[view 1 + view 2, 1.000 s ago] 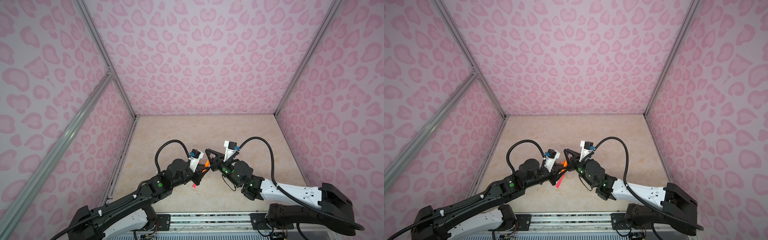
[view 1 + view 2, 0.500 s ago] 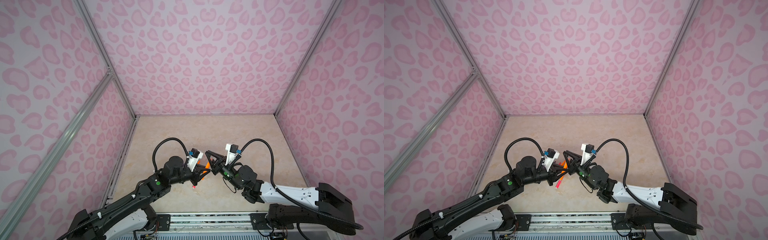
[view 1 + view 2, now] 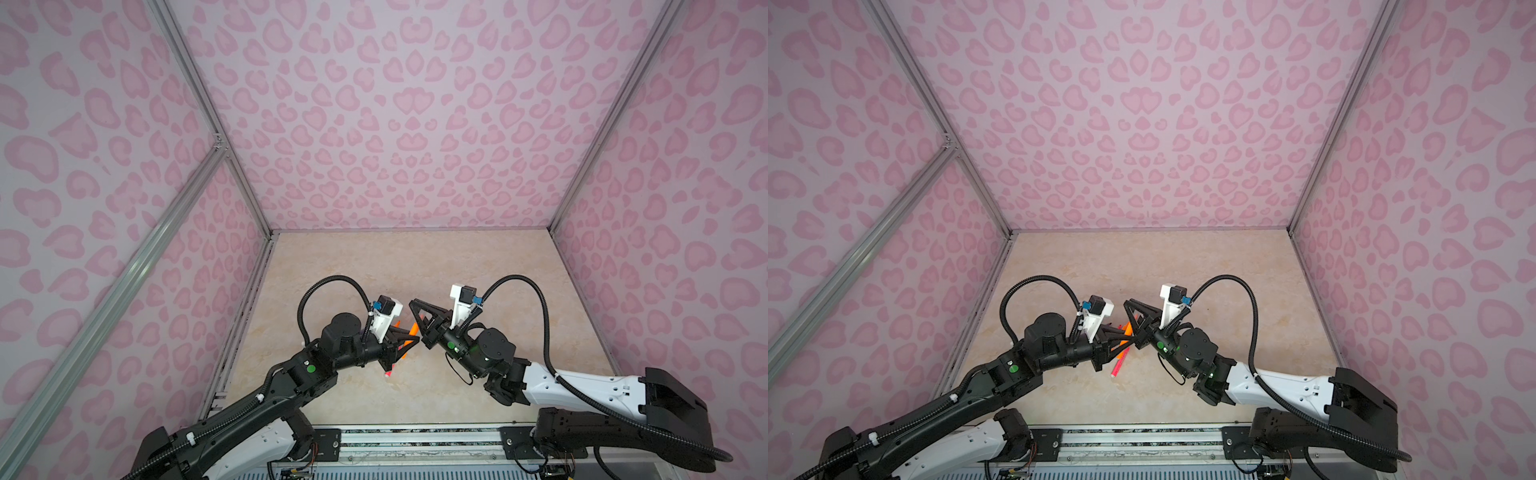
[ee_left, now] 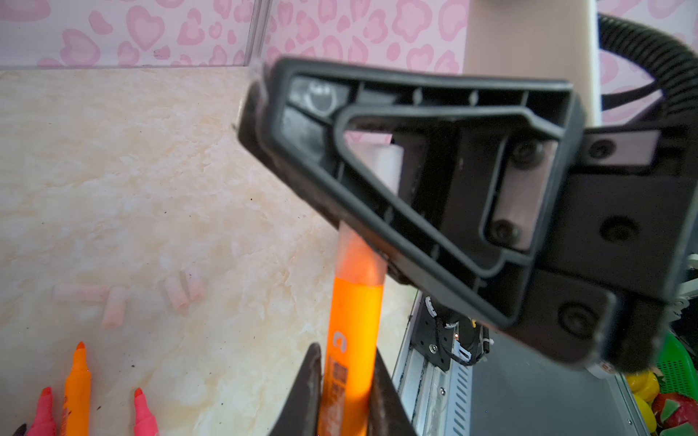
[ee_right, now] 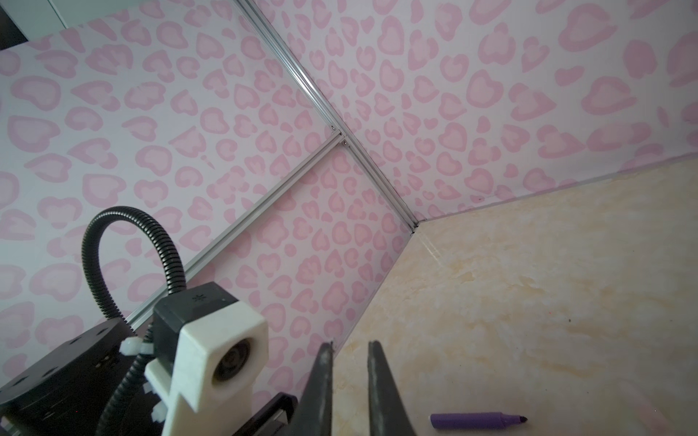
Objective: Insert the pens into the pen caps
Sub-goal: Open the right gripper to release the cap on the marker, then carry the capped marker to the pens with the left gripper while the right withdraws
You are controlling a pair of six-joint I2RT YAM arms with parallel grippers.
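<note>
My left gripper [image 4: 345, 349] is shut on an orange pen [image 4: 353, 328]. The pen's front end sits inside a clear pen cap [image 4: 359, 260]. That cap runs between the jaws of my right gripper [image 5: 349, 349], which is shut on it; its whitish far end shows through the finger frame. In both top views the left gripper [image 3: 407, 338] [image 3: 1125, 340] and the right gripper [image 3: 415, 309] [image 3: 1129, 305] meet at mid-table above the pens. Several loose pen caps [image 4: 113, 305] lie on the beige table. An orange pen [image 4: 75, 392] and two pink pens [image 4: 145, 415] lie near them.
A purple pen [image 5: 477, 421] lies apart on the table beside the right fingers. A pink pen [image 3: 390, 370] shows under the left gripper. Pink patterned walls close three sides. A metal rail [image 3: 415, 436] runs along the front edge, with a green basket [image 4: 676, 366] beyond it.
Both arms have shifted only slightly and the grippers stay met over the pens. Both jaws remain shut, the orange pen and cap still between them.
</note>
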